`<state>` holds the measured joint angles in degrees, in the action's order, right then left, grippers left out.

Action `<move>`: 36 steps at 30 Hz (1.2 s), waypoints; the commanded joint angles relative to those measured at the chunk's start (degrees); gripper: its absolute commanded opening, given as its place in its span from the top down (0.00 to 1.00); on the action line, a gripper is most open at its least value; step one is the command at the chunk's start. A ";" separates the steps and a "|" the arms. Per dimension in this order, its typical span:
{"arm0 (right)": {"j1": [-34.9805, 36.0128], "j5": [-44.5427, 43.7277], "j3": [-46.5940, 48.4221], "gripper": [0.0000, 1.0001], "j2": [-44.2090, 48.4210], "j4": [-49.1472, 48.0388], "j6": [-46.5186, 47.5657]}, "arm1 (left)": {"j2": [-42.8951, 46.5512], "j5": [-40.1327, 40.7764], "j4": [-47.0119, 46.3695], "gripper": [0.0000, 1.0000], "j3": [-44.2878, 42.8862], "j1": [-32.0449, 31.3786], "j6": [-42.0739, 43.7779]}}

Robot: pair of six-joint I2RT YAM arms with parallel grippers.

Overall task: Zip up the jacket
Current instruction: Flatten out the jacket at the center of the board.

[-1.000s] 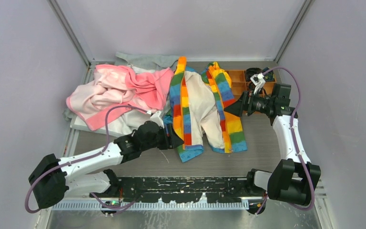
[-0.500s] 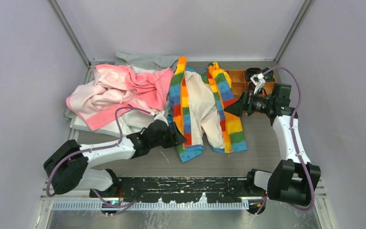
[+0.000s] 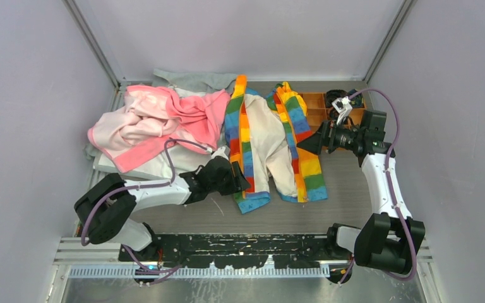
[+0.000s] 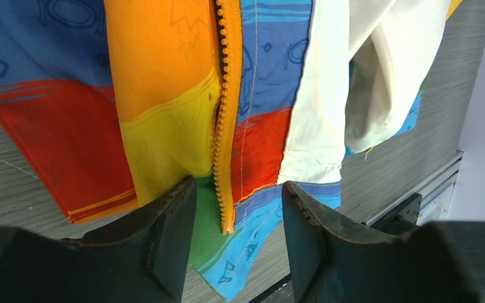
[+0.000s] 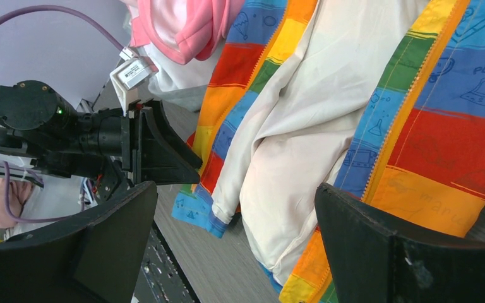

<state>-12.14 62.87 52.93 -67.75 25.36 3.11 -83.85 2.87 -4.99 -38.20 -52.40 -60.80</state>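
The rainbow-striped jacket [image 3: 247,129] lies unzipped on the table with its cream lining [image 3: 266,136] facing up. My left gripper [image 3: 239,181] is at the bottom of the jacket's left front panel. In the left wrist view it [image 4: 235,237] is open, and the lower end of the orange zipper [image 4: 227,189] hangs between its fingers, touching neither. My right gripper [image 3: 305,142] hovers at the right front panel, wide open and holding nothing. The right wrist view has it [image 5: 240,252] over the lining [image 5: 303,145] and the right panel's zipper edge [image 5: 391,142].
A crumpled pink garment [image 3: 158,117] lies left of the jacket, over a white cloth [image 3: 164,165]. A grey garment [image 3: 192,79] is behind them. An orange compartment tray [image 3: 316,104] stands at the back right, close to the right wrist. Grey walls close in on both sides.
The left arm's elbow has swung right and its gripper has crept a little right along the jacket's lower left hem. The right arm has not moved.
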 commanded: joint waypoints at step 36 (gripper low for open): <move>-0.05 -1.16 2.12 0.00 3.21 0.57 2.07 | -16.55 -12.06 13.84 0.96 -32.54 -5.51 16.66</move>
<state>-12.14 62.54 52.93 -66.24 25.87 4.05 -95.24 -5.34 4.16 -64.12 -55.79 -47.66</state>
